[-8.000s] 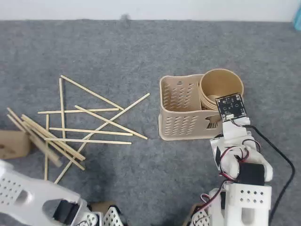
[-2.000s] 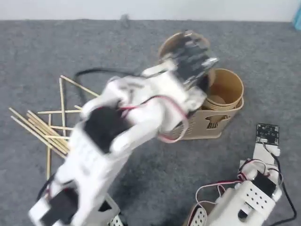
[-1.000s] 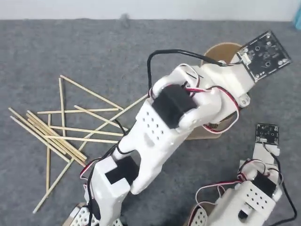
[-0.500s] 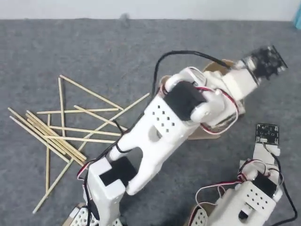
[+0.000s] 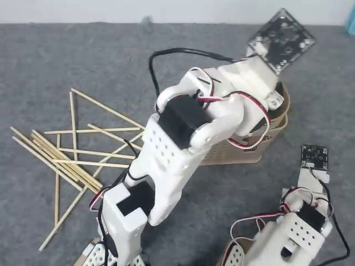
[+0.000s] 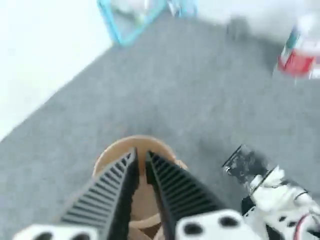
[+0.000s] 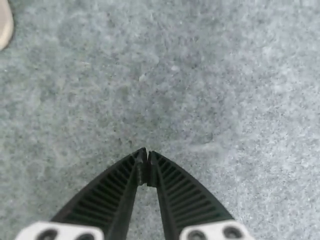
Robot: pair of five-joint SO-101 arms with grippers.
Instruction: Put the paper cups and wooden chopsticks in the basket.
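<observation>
While the left arm is stretched out across the basket, we get a decent look down its claw from the wrist cam. The two fingers are pulled nearly together, with just a thin slit between the tips and nothing pinched in them. Right under those tips is the round mouth of a paper cup, so the claw hangs over the cup, and as far as we can tell it isn't touching it.

From the high view the arm covers most of the basket. We make out its near wall with the slots and a bit of its right end, where a brown cup edge pokes out. How many cups are stacked in there, we can't tell.

The wooden chopsticks are lying in a loose crisscross heap on the grey desk, well to the left of the basket. Some are bundled together at the left side, and the others fan out toward the basket.

The right arm sits folded at the near right corner, on the near side of the basket and apart from it. Its claw is closed tip to tip, gripping nothing, and points down at the grey desk.
</observation>
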